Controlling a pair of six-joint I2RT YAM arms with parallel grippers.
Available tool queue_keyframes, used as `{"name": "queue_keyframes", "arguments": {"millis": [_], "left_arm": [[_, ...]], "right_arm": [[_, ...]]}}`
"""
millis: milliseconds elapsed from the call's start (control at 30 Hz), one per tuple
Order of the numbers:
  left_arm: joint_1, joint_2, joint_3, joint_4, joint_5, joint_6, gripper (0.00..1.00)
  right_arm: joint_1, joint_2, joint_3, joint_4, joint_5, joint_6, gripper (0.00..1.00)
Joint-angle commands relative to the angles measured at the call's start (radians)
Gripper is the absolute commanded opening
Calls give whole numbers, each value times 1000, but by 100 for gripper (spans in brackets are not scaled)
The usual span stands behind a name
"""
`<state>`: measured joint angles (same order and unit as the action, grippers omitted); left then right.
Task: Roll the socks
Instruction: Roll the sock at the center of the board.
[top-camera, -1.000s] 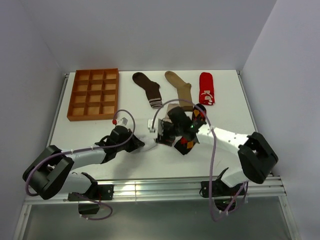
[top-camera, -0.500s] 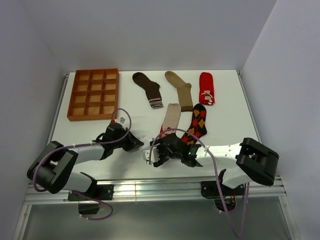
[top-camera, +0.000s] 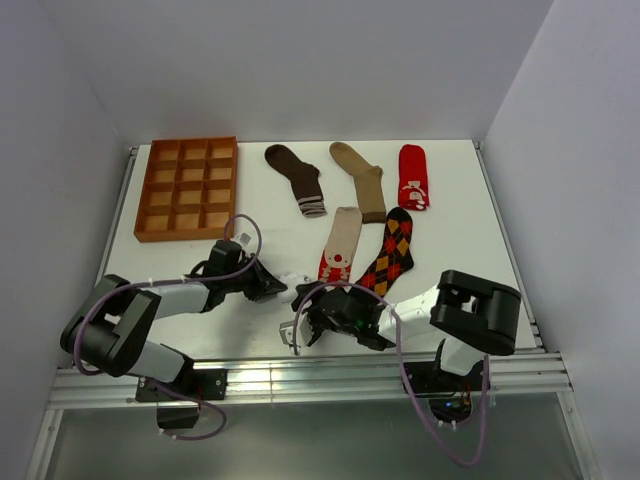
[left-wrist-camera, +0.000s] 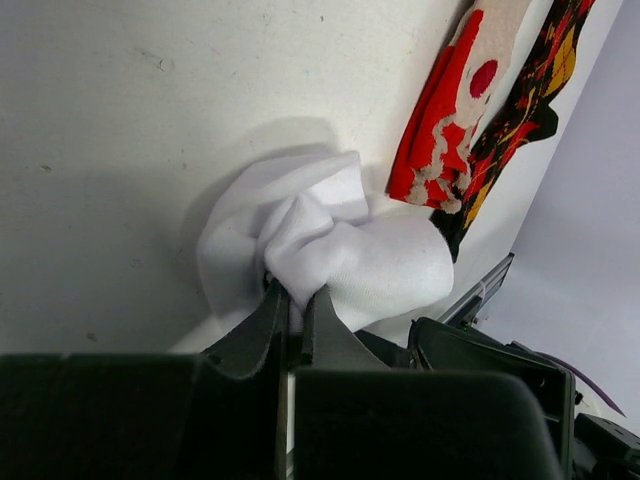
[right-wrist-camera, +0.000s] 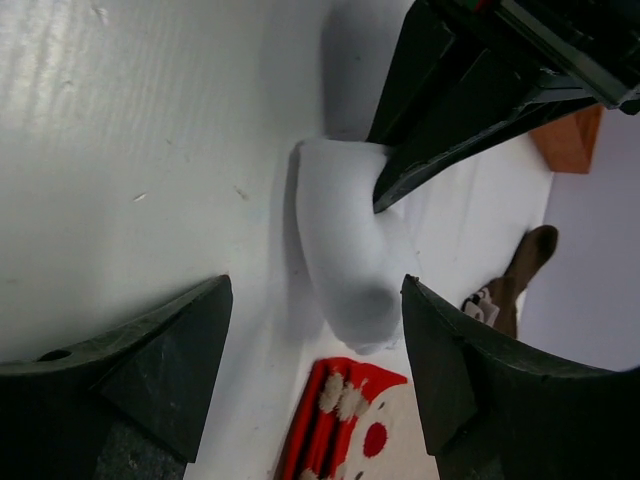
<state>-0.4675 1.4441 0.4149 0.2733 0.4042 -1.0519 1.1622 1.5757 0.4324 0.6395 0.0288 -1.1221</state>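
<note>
Two arms of like build. The left arm (top-camera: 175, 298) and the right arm (top-camera: 415, 300) have white tubular links joined by bulky black joint housings (top-camera: 478, 312). A thin mauve-grey cable (top-camera: 258, 236) loops loosely along each arm. Each arm stands on a black base bracket (top-camera: 190, 385) at the near edge. The left gripper (left-wrist-camera: 297, 292) has two narrow matt-black fingers on a boxy black body. The right gripper (right-wrist-camera: 315, 285) has two broad, wedge-shaped black fingers (right-wrist-camera: 165, 365).
</note>
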Motion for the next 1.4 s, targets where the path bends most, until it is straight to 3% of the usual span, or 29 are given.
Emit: {"name": "queue_keyframes", "arguments": {"millis": [0, 267, 400, 500, 667, 800, 1133, 1233, 1367], "left_arm": [[6, 65, -47, -220, -45, 85, 0], [12, 78, -38, -217, -16, 107, 0], [12, 73, -28, -224, -2, 124, 0], [12, 52, -15, -247, -13, 138, 5], [13, -16, 35, -339, -96, 170, 32], [12, -89, 61, -374, -163, 178, 46], [12, -226, 49, -369, -263, 199, 58], [10, -238, 36, -336, -263, 196, 55], [10, -174, 45, -341, -262, 193, 50]], "right_arm": [[7, 55, -1, 138, 43, -68, 76], [5, 156, 23, 198, 52, -105, 71], [4, 168, 52, 160, 54, -82, 57], [-7, 135, 100, 10, 23, -32, 44], [-51, 35, 255, -427, -96, 89, 41], [-96, 12, 377, -694, -200, 162, 40], [-211, 121, 612, -1085, -360, 232, 39], [-225, 100, 585, -1046, -354, 237, 38], [-223, 32, 522, -954, -326, 251, 50]]}}
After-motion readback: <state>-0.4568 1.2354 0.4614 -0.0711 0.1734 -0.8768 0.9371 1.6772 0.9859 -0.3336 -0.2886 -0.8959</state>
